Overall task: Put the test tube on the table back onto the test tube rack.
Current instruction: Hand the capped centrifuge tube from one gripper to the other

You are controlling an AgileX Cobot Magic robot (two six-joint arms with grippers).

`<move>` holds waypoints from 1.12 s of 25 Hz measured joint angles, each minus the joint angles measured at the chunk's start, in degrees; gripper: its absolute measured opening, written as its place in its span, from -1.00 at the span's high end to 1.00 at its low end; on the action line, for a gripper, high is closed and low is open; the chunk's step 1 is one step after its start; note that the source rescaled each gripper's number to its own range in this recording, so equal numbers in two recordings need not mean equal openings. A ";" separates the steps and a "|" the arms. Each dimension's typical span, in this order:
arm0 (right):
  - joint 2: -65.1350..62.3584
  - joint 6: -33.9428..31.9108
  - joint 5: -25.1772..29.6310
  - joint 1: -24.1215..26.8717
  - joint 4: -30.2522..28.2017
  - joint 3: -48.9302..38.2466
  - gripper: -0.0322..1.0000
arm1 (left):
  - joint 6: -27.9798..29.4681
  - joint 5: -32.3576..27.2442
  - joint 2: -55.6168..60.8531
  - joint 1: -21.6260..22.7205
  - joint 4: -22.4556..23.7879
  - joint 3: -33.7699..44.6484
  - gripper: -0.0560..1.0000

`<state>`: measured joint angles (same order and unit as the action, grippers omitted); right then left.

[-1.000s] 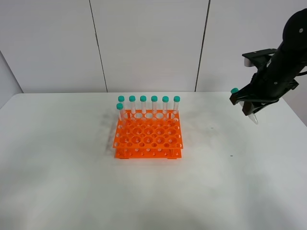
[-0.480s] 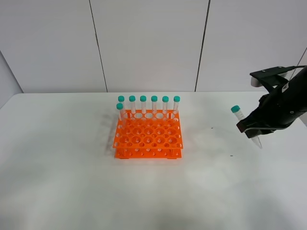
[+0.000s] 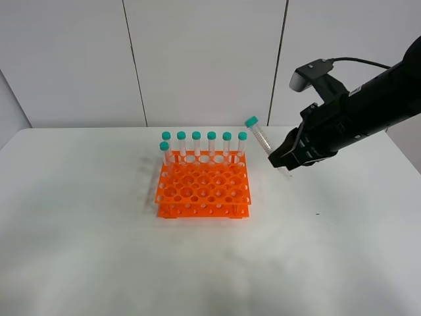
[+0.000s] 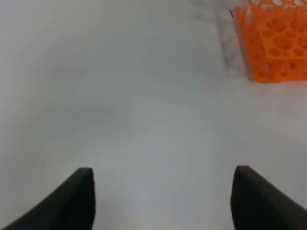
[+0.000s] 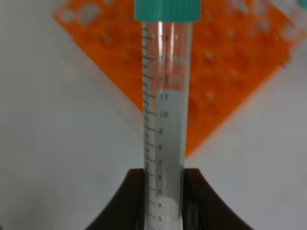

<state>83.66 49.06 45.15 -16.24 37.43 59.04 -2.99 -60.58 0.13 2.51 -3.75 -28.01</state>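
Note:
My right gripper [image 3: 284, 162] is shut on the test tube [image 3: 262, 139], a clear tube with a teal cap. It holds the tube tilted in the air, just right of the orange test tube rack [image 3: 203, 186]. In the right wrist view the test tube [image 5: 165, 120] stands between the dark fingers [image 5: 130, 201], with the rack [image 5: 225, 72] blurred behind it. Several more teal-capped tubes [image 3: 212, 146] stand along the rack's back row, one at its left side. My left gripper [image 4: 163, 191] is open over the bare white table [image 4: 120, 96]; the rack's corner [image 4: 276, 43] shows in that view.
The white table [image 3: 99, 250] spreads around the rack on all sides. A grey panelled wall [image 3: 197, 59] rises behind the table's back edge. The left arm does not show in the exterior high view.
My right gripper has carried the test tube from the table's right side leftward toward the rack, after a brief dip. The tube still leans cap-left.

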 joint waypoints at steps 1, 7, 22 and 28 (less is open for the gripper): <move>0.53 2.57 0.96 0.00 2.45 0.00 0.91 | 0.00 0.00 0.00 0.00 0.00 0.00 -0.88; 5.88 11.25 3.12 -3.78 13.41 0.05 0.91 | 0.00 0.00 0.00 0.00 0.00 0.00 -0.88; 7.96 15.93 0.76 -6.22 17.64 0.06 0.91 | -3.99 9.30 -16.74 0.00 -9.10 -8.75 -0.88; 7.96 16.09 0.57 -6.22 17.87 0.06 0.91 | -16.78 19.11 -38.50 0.00 -28.30 -11.48 -0.88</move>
<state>91.63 65.15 45.72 -22.46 55.31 59.11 -19.77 -41.47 -38.38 2.51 -32.05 -39.49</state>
